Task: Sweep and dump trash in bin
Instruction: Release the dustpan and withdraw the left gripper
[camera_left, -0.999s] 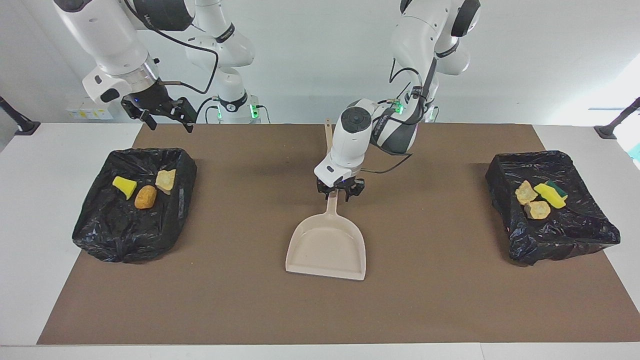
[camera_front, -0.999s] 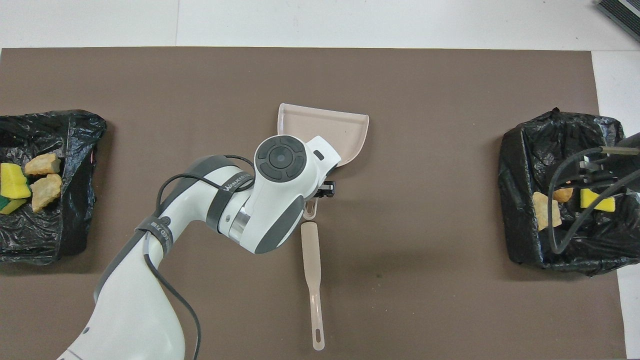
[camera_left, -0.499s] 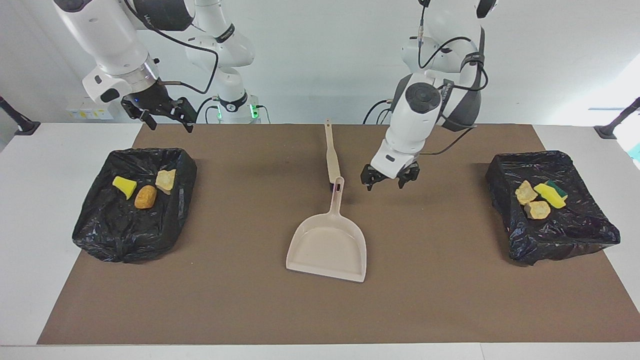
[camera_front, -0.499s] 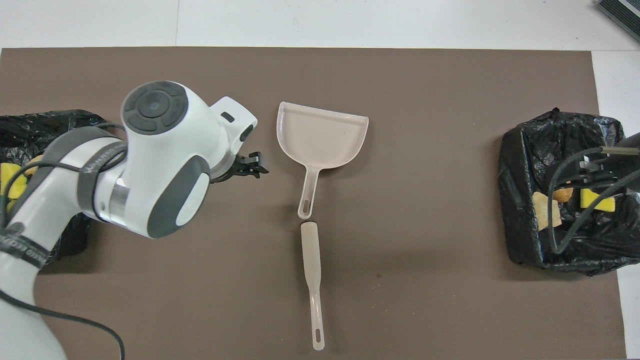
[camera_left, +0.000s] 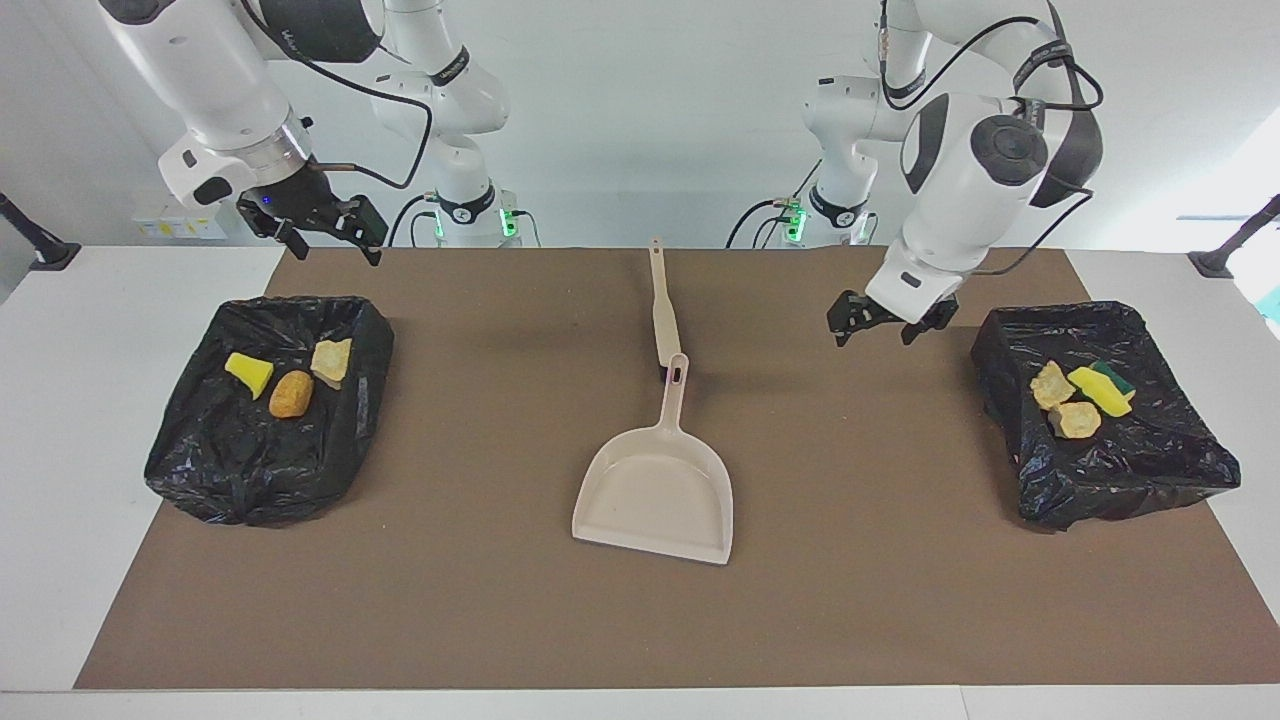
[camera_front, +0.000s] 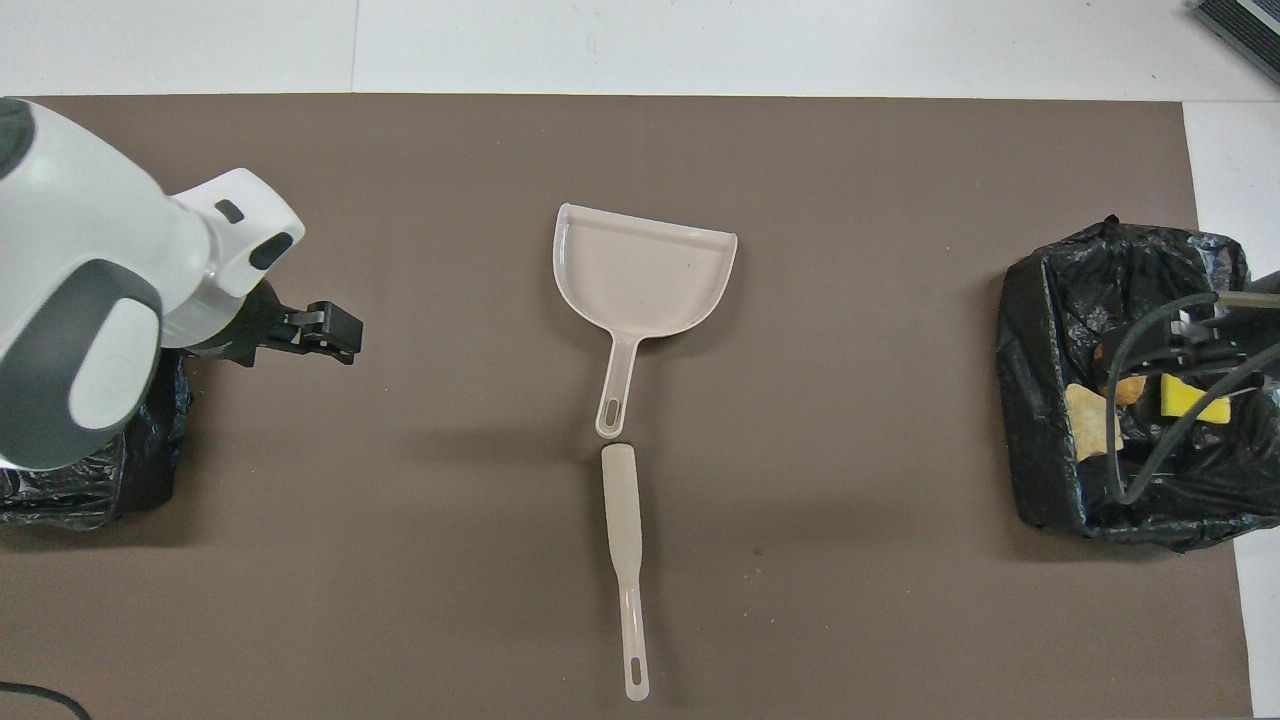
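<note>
The trash lies in two black-bagged bins. The bin (camera_left: 230, 480) at the right arm's end holds a yellow wedge (camera_left: 250, 373), an orange chunk (camera_left: 291, 393) and a tan chunk (camera_left: 332, 360). The bin (camera_left: 1130, 480) at the left arm's end holds two tan chunks (camera_left: 1052, 384) and a yellow-green sponge (camera_left: 1103, 388). My left gripper (camera_left: 878, 328) (camera_front: 325, 335) hangs open and empty over the mat beside that bin. My right gripper (camera_left: 330, 242) waits open and empty, raised over the robot-side edge of its bin (camera_front: 1050, 400).
The beige dustpan (camera_left: 655, 490) (camera_front: 640, 270) lies flat mid-mat, mouth away from the robots. The brush (camera_left: 662, 310) (camera_front: 625, 560) lies in line with its handle, nearer the robots. In the overhead view the left arm covers most of its bin (camera_front: 130, 480).
The left gripper opened off the dustpan's handle, rose, and swung toward the bin at its own end. The dustpan stayed on the mat. The right arm barely moved.
</note>
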